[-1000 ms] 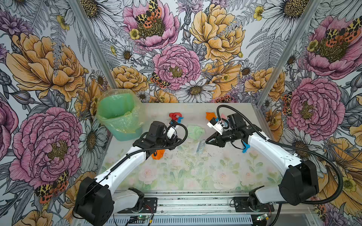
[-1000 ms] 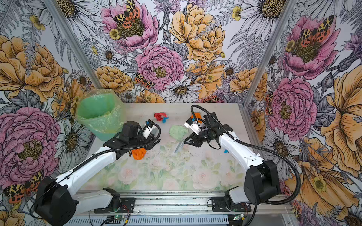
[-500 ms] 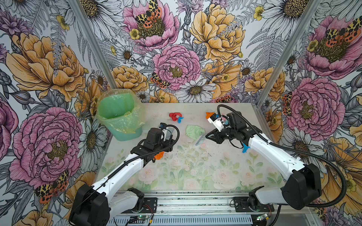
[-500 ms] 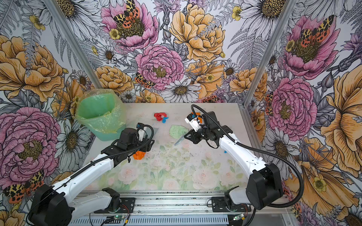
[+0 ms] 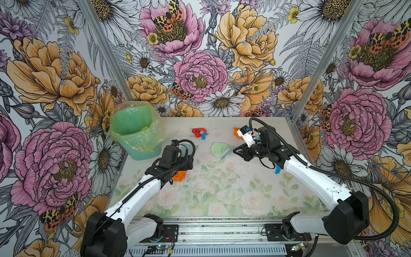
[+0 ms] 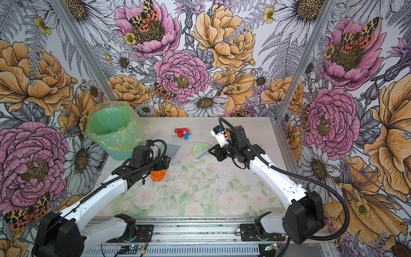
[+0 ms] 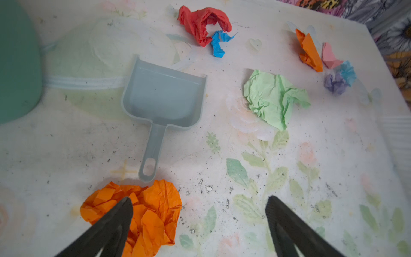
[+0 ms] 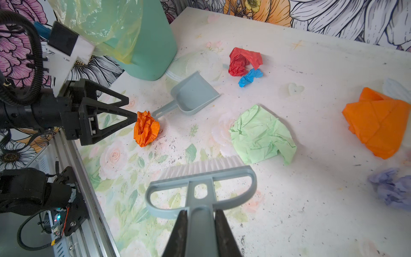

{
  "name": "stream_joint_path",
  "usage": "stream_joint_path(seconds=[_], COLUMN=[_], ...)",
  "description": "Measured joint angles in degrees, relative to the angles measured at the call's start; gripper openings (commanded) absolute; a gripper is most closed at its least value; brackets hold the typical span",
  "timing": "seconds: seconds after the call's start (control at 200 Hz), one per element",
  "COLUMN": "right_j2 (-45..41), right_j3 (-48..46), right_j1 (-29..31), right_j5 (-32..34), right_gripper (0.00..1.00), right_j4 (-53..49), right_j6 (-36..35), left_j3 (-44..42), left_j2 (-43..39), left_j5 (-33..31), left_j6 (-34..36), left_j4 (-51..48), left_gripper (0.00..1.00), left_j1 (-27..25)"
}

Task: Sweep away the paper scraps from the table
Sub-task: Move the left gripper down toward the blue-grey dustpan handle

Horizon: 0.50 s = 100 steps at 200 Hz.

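We look down on a flower-printed counter [image 5: 222, 195] with a robot arm reaching in from each side of the near edge.

At far left stands an upright green bin [image 5: 142, 152] lined with a yellow bag.

Next comes the left hand [image 7: 199, 200], low over the counter. Its two fingers [image 7: 111, 222] are spread wide with nothing held between them. One fingertip hovers near a crumpled orange wad [image 7: 151, 213]; it is not touching the paper.

A grey-blue dustpan [image 7: 163, 98] lies flat just beyond, apart from the hand. The end of its handle is right beside the orange wad.

Toward the back wall, a red wad [image 7: 200, 22] and a blue scrap [image 7: 219, 43] lie touching.

Near the middle lies a pale green wad [image 7: 271, 95]. The white bristles of a grey brush [image 8: 200, 165] sit just beside it.

The right hand [image 8: 201, 214] is pinched tight on the brush handle.

At far right, near the back corner, lie a second orange wad [image 8: 378, 122], a pink scrap [image 7: 329, 56], a light blue scrap [image 7: 347, 72] and a lilac wad [image 8: 393, 189], close together.
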Motion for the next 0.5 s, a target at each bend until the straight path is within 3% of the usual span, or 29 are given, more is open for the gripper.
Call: stream_joint_path(seconds=[0.26,0.5], right_j2=[0.1,0.1], right_j3=[0.0,0.0], right_j1=[1.0,1.4], right_j5=[1.8,2.7], right_gripper=[0.0,0.0], right_j4=[0.4,1.7], right_j6=[2.4,3.8], left_j3=[0.0,2.1], left_j2=[5.1,12.3], left_j5=[3.3,4.4], left_j6=[0.0,1.3], left_j4=[0.5,0.5], left_gripper=[0.99,0.99], left_j1=[4.3,4.9])
